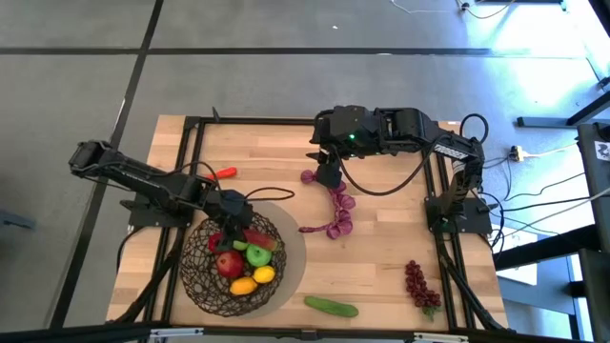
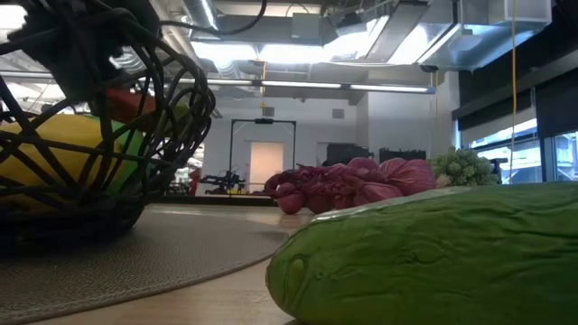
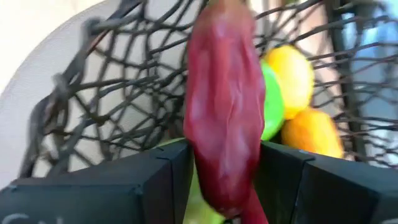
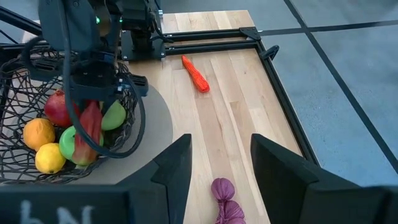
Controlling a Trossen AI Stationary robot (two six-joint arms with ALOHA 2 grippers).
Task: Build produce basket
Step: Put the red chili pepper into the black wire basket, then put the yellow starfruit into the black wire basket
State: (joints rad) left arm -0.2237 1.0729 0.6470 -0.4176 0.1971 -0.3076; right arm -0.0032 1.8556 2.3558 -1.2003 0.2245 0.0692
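Note:
The wire basket (image 1: 233, 262) stands on a round grey mat (image 1: 291, 250) at the near left. It holds a red apple (image 1: 229, 264), a green apple (image 1: 258, 254), and a yellow and an orange fruit. My left gripper (image 1: 232, 221) is over the basket's far side, shut on a long dark red pepper (image 3: 224, 106). My right gripper (image 4: 221, 165) stands open high above the table's middle, over a purple onion string (image 1: 338, 211). An orange-red chili (image 4: 196, 73), a dark-red grape bunch (image 1: 419, 284) and a cucumber (image 1: 332, 306) lie on the table. My left gripper pinches the pepper near its narrow end (image 3: 208, 165) between its two fingers (image 3: 165, 171). The fingers slant down from the table's left into the basket. The pepper (image 4: 88, 132) hangs below them inside the basket, its wide end down among the fruit; whether it rests there I cannot tell.
A black frame (image 1: 191, 143) runs along the table's left, far and right sides. In the low view the cucumber (image 2: 433, 253) fills the foreground, with the purple onions (image 2: 352, 185) behind it and the basket (image 2: 99, 135) at the left.

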